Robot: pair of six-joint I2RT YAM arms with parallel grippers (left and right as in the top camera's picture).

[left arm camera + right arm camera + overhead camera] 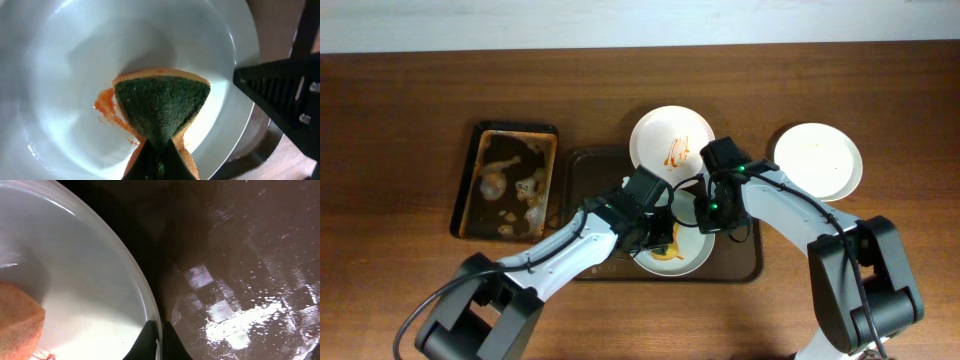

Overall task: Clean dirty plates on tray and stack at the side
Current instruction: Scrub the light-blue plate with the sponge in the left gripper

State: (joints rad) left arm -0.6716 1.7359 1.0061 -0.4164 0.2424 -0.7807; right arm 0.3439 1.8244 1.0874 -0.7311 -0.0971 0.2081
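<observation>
Wooden worktop (400, 110), tray (738, 262) on it: right pincer (160, 332) clamped plate (65, 75) rim, likely to steady it, while left pincer (159, 150), clamped on sponge (162, 105), pressed onto sauce smear (105, 107).

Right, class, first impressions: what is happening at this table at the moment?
The left gripper presses a green-faced sponge into a pale plate lying in the dark tray, beside an orange-red smear. The right gripper pinches that plate's rim. Another smeared plate sits at the tray's far edge; a clean-looking white plate lies on the table apart.
</observation>
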